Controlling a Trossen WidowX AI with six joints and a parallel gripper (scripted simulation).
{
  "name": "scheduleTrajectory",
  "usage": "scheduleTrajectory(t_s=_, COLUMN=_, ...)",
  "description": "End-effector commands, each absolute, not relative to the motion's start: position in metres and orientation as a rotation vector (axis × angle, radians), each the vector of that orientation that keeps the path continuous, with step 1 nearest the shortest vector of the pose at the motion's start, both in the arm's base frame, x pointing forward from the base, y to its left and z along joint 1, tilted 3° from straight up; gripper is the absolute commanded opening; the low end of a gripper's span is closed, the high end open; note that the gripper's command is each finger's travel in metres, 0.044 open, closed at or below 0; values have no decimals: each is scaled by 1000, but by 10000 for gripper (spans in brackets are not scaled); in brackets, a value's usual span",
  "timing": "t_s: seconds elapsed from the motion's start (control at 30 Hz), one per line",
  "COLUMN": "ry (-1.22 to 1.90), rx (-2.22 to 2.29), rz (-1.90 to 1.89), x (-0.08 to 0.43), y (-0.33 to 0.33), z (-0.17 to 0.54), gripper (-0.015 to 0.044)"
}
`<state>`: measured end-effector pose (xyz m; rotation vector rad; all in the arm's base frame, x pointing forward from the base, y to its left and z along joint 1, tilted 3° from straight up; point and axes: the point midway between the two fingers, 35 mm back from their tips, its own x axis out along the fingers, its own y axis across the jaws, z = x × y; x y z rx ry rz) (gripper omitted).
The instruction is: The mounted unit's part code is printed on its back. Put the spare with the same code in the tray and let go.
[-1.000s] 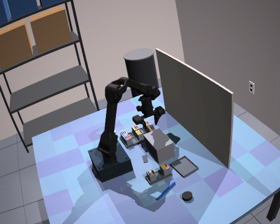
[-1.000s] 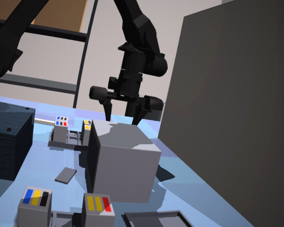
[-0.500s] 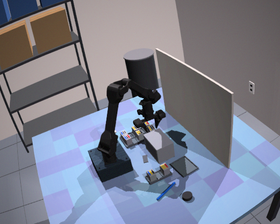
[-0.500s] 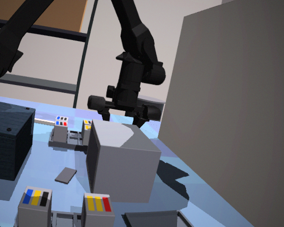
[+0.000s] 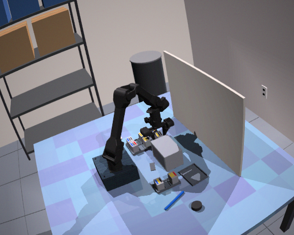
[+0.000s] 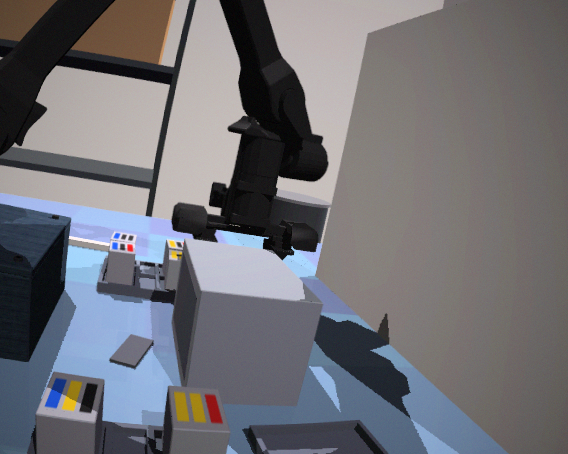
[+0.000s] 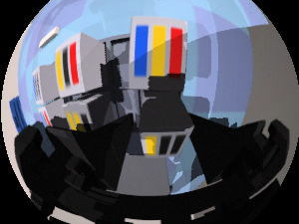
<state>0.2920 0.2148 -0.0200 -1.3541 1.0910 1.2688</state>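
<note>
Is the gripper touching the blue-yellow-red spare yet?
Cannot tell. In the wrist view the gripper is open and low just short of the blue-yellow-red spare, but its fingers blur into dark shapes. In the exterior view the grey box hides them.

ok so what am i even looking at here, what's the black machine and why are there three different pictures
The black machine is a robot arm bolted to a dark base on a checked blue table. At its end is a gripper, two fingers that pinch things.

One picture looks down from high up, one looks from low beside the table, and the round one comes from a camera on the arm's wrist, looking down past the fingers.

On the table are a large grey box, small grey blocks with coloured stripes in two racks, one rack behind the box and one nearer the front, a flat dark tray, a blue pen and a black puck. A tall board stands along one side.

The gripper is low over the far rack, fingers open, holding nothing. In the wrist view a blue, yellow and red striped block lies just ahead.
</note>
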Motion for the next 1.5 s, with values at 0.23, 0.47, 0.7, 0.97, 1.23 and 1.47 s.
scheduleTrajectory(t_s=0.23, ry=1091, rx=-1354, rz=1269, x=292, y=215, z=-20, gripper=135)
scheduleTrajectory(t_s=0.47, ry=1091, rx=-1354, rz=1269, x=292, y=215, z=-20, gripper=10)
scheduleTrajectory(t_s=0.7, ry=1091, rx=-1354, rz=1269, x=292, y=215, z=-20, gripper=0)
scheduleTrajectory(t_s=0.97, ry=1089, rx=-1358, rz=1268, x=291, y=216, z=28, gripper=0)
scheduleTrajectory(t_s=1.23, ry=1088, rx=-1360, rz=1267, x=288, y=215, z=59, gripper=0)
scheduleTrajectory(t_s=1.47, ry=1079, rx=-1359, rz=1269, x=289, y=217, z=83, gripper=0)
